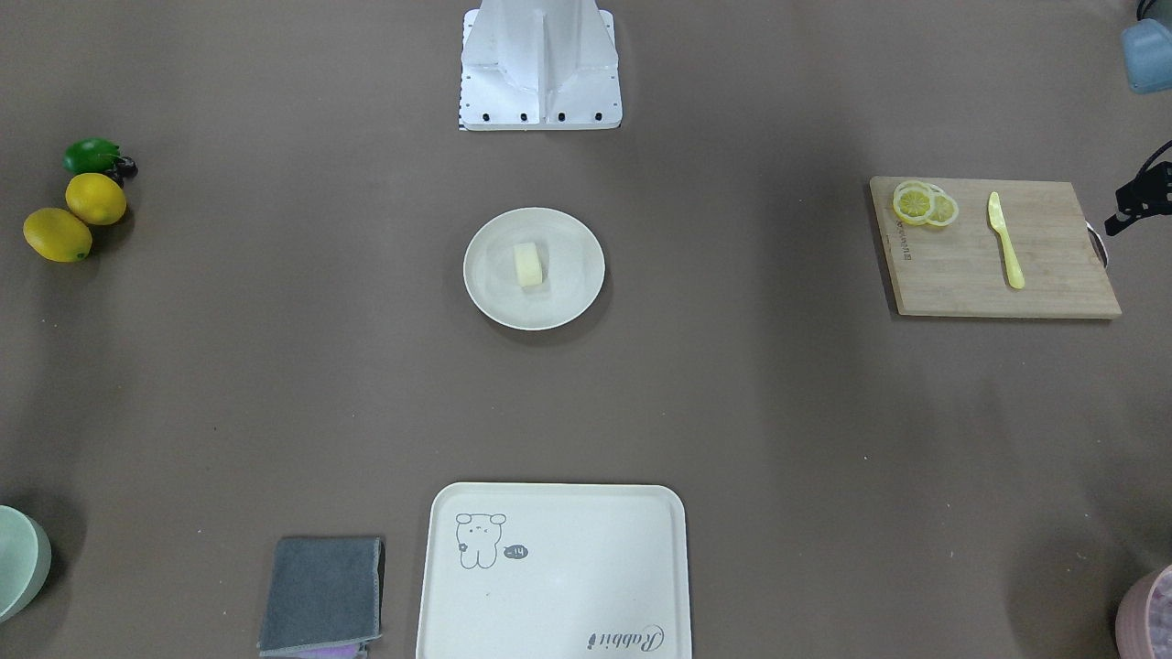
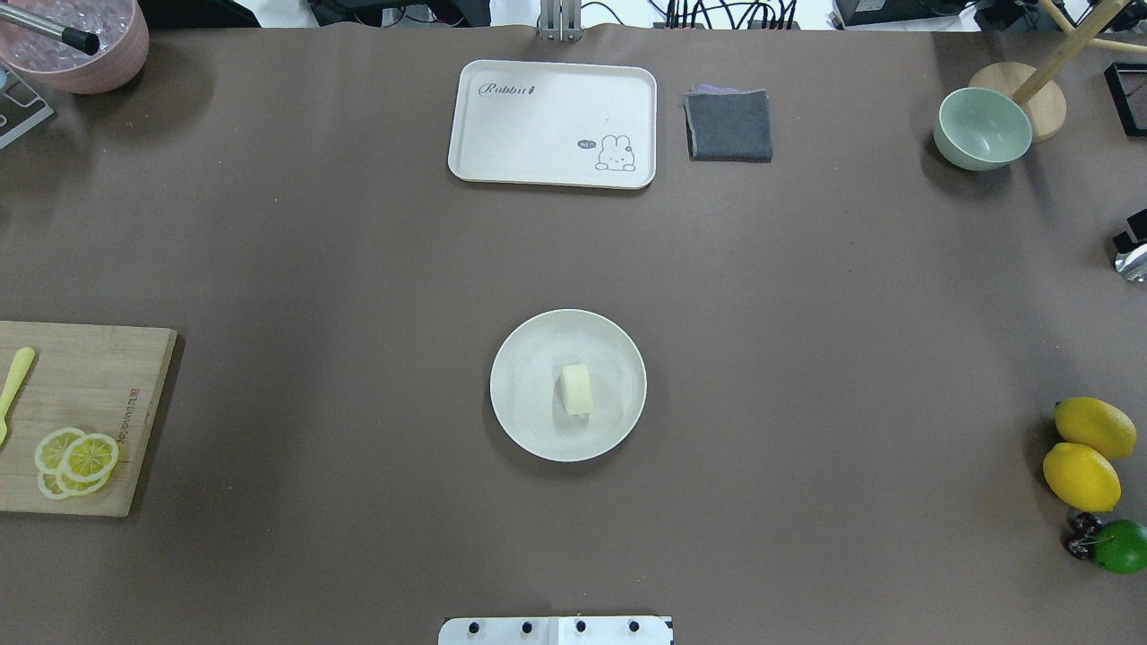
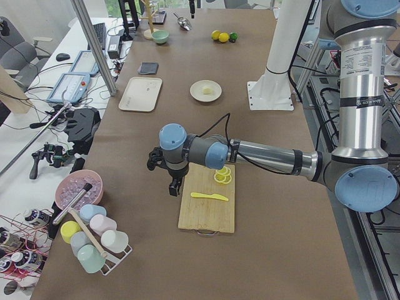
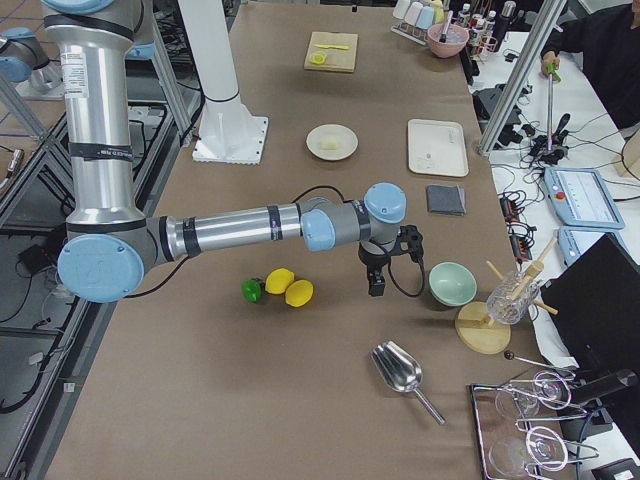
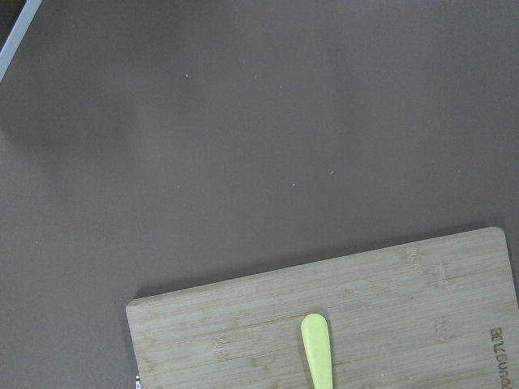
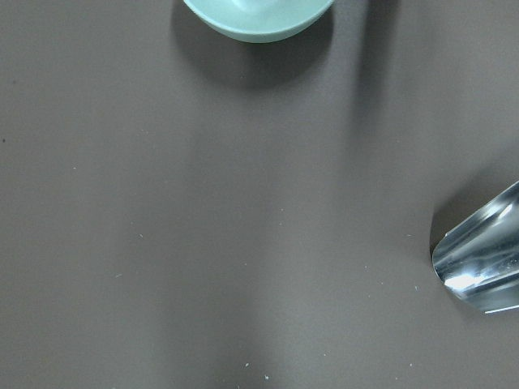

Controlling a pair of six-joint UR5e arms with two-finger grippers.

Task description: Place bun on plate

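At the middle of the round cream-white plate (image 2: 529, 358) lies the bun (image 2: 576, 390), a small pale-yellow block with rounded edges, its length running twelve to six o'clock seen from overhead. Whether the fingers of the left gripper (image 3: 175, 186) and the right gripper (image 4: 377, 283) are parted or closed cannot be told.

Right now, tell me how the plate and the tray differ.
The plate is round; the tray is rectangular. The plate holds the bun; the tray does not. The plate is plain; the tray bears a drawing and lettering. Both are cream-white with low rims.
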